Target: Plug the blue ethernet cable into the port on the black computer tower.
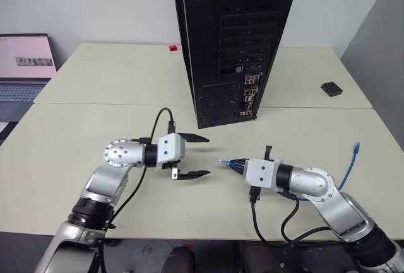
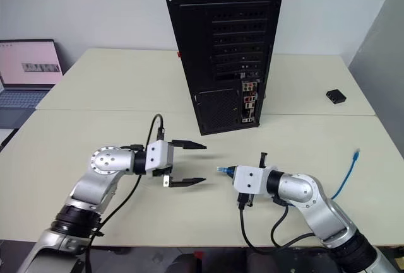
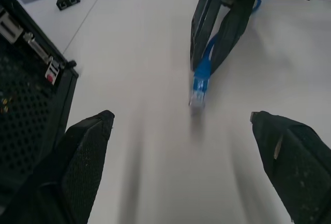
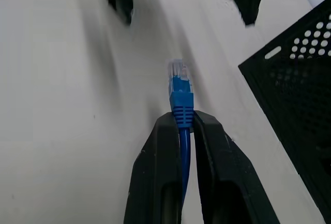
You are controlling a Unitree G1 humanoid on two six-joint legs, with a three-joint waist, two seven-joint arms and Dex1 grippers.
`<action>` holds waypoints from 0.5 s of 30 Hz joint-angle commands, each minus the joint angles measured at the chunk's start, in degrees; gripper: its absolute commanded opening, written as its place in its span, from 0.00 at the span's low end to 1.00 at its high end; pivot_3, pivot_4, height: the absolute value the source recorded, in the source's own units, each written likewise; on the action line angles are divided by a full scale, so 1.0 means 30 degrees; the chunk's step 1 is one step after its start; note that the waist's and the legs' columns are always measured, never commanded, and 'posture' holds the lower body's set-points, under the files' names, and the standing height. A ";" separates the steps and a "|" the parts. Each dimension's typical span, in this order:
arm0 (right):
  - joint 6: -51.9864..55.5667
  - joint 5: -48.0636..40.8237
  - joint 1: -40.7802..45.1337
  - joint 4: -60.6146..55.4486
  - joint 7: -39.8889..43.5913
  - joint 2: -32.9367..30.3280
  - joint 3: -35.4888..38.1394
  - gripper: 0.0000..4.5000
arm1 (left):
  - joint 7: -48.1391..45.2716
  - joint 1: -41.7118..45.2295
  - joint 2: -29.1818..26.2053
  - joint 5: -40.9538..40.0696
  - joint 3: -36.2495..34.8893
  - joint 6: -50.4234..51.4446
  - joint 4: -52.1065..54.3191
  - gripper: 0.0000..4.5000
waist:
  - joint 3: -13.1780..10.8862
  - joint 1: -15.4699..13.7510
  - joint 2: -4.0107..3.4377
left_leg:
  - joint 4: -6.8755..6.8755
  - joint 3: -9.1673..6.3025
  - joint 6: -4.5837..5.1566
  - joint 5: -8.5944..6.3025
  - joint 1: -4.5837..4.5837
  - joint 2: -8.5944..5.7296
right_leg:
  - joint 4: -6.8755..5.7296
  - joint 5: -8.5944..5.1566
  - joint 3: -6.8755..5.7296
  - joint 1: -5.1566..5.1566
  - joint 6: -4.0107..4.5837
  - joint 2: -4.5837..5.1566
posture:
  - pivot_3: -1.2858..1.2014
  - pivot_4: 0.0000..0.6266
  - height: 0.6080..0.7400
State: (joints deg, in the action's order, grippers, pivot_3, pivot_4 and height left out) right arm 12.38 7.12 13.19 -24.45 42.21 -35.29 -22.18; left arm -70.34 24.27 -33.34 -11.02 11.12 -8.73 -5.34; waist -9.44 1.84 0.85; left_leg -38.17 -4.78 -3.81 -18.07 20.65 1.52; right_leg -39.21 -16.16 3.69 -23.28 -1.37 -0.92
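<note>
My right tool (image 4: 181, 125) is clamped tight on the cable (image 4: 180, 100) just behind the boot, plug poking out fwd, held above the tabletop (image 1: 95, 128). My left tool (image 1: 192, 156) is wide open, holding nothing, facing the plug w/ a gap between.

The step, as I judge it, is bringing my open left tool to the plug to take it over from the right. To plug it in well after that: keep the grip close to the boot so the plug can't droop, square it to the port (image 1: 250, 94) in the rear cluster, check clip orientation before pushing, go in straight. Could use the right tool to steady or re-grip if the angle's off.

Cable's thin, bright blue, clear plug tip w/ ribbed blue boot; the rest trails back along my right arm, far end lying on the tabletop to the right.
</note>
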 commanded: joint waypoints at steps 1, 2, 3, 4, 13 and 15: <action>0.0735 -0.0575 0.0044 -0.1096 0.0120 0.0253 0.0830 0.02 | -0.0467 0.0537 0.0217 0.0130 0.0442 -0.0831 -0.0285 1.00 | 0.0000 0.0001 0.0000 | -0.0002 0.0000 0.0000 0.0000 -0.0001 0.0000 | 0.0000 0.0000 -0.0001 0.0000 0.0000 0.0000 | 0.52 0.24 1.00; 0.0856 -0.0605 0.0050 -0.1162 0.0123 0.0314 0.0869 0.02 | -0.0517 0.0587 0.0265 0.0131 0.0502 -0.0878 -0.0362 1.00 | 0.0000 0.0006 0.0000 | -0.0002 0.0001 0.0000 0.0000 -0.0002 -0.0001 | -0.0001 0.0000 0.0001 0.0000 0.0000 0.0000 | 0.52 0.24 1.00; 0.0966 -0.0642 0.0048 -0.1242 0.0129 0.0353 0.0895 0.02 | -0.0578 0.0665 0.0372 0.0028 0.0559 -0.0765 -0.0439 1.00 | 0.0000 0.0010 -0.0001 | -0.0001 -0.0002 0.0001 0.0000 -0.0003 0.0003 | -0.0002 0.0000 -0.0003 0.0000 0.0000 -0.0002 | 0.52 0.24 1.00; 0.1058 -0.0687 0.0043 -0.1307 0.0119 0.0373 0.0911 0.02 | -0.0622 0.0743 0.0467 -0.0017 0.0600 -0.0751 -0.0528 1.00 | 0.0000 0.0010 -0.0001 | -0.0001 -0.0003 0.0001 0.0000 -0.0005 0.0003 | -0.0004 0.0000 -0.0005 0.0000 0.0000 -0.0003 | 0.52 0.24 1.00; 0.1429 -0.0746 0.0092 -0.1557 0.0181 0.0392 0.0917 0.02 | -0.1187 0.1494 0.1101 -0.0320 0.0785 -0.0387 -0.1227 0.69 | 0.0000 0.0007 -0.0001 | -0.0004 -0.0003 0.0001 0.0000 -0.0004 -0.0001 | -0.0012 0.0000 -0.0005 0.0000 0.0000 -0.0003 | 0.52 0.24 1.00; 0.1462 -0.0758 0.0123 -0.1570 0.0194 0.0404 0.0922 0.02 | -0.1274 0.1550 0.1149 -0.0269 0.0759 -0.0447 -0.1333 0.60 | 0.0000 0.0016 -0.0001 | -0.0004 -0.0002 0.0001 0.0000 -0.0004 -0.0001 | -0.0010 0.0000 -0.0005 0.0000 0.0000 -0.0003 | 0.52 0.24 1.00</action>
State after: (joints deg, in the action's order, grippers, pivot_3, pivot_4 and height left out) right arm 16.83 5.49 13.06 -26.21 42.54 -34.25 -21.01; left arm -73.56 27.87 -29.98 -11.03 13.43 -9.56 -9.62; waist -9.44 1.89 0.85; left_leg -38.18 -4.79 -3.80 -18.07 20.63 1.52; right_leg -39.24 -16.16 3.67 -23.28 -1.37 -0.93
